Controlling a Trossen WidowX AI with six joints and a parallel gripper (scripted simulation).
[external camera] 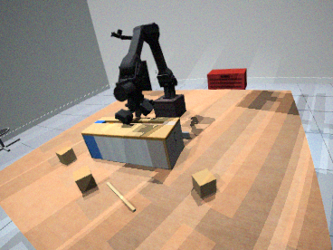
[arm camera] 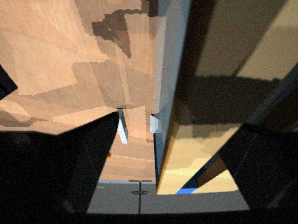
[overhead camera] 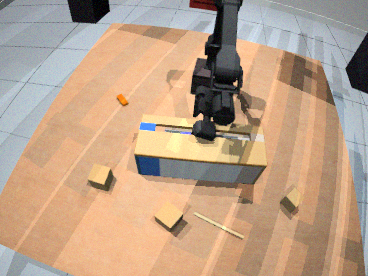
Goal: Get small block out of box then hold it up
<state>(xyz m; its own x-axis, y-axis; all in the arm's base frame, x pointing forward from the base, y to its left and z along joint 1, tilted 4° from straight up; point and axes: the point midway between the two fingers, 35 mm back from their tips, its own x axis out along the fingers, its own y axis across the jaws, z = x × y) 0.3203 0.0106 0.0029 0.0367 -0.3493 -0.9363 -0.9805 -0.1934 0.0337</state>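
Note:
The box (overhead camera: 200, 148) (external camera: 131, 131) stands upright, with a tan top, a greyish clear front and a blue panel at its left end. A long slot runs along the rear of its top; a small blue-purple patch (overhead camera: 185, 133) shows in it. I cannot make out the small block for certain. My gripper (overhead camera: 206, 121) (external camera: 134, 112) (arm camera: 160, 115) is open and empty, low over the rear of the box's top. In the wrist view its left finger is over the table behind the box and its right finger is over the top, near the slot. The arm hides part of the slot.
An orange piece (overhead camera: 122, 99) lies on the table behind and left of the box. Tan blocks (overhead camera: 100, 176) (overhead camera: 169, 216) (external camera: 204, 182) and a thin stick (overhead camera: 218, 225) (external camera: 120, 197) lie in front. A white tab (arm camera: 154, 123) sticks out behind the box.

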